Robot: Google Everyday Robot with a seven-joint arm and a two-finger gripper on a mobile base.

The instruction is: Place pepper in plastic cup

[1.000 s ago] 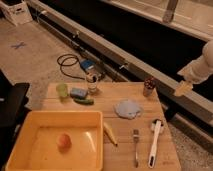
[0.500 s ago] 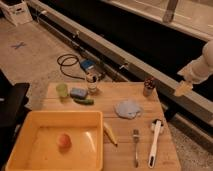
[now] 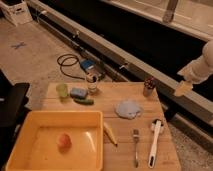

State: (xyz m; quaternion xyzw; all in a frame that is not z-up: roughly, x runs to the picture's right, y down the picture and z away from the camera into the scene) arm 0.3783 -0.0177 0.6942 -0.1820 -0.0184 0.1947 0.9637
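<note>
My gripper (image 3: 182,89) hangs out past the right edge of the worktop (image 3: 150,117), well apart from the blue sponge (image 3: 78,92) and far to its right. Its fingers stand apart and hold nothing.

The pepper (image 3: 84,101) lies flat on the worktop just in front of the blue sponge, on the near side, lengthwise along the sponge's front edge and touching it or almost so. The plastic cup (image 3: 62,90) stands upright just left of the sponge, with nothing in it that I can make out. A clear glass jar (image 3: 91,83) stands just right of the sponge and a little behind it.

Far right of the sponge, near the back edge, stands a dark metal cup (image 3: 148,88). A pale blue cloth (image 3: 128,108) lies crumpled to the sponge's right and nearer the front. A yellow tub (image 3: 60,116) sits in front of the sponge, holding one round orange piece (image 3: 63,140). A pale yellow banana-like piece (image 3: 109,133) lies beside the tub's right wall. A fork (image 3: 135,147) and a white brush (image 3: 155,141) lie further right of the sponge, at the near edge.
</note>
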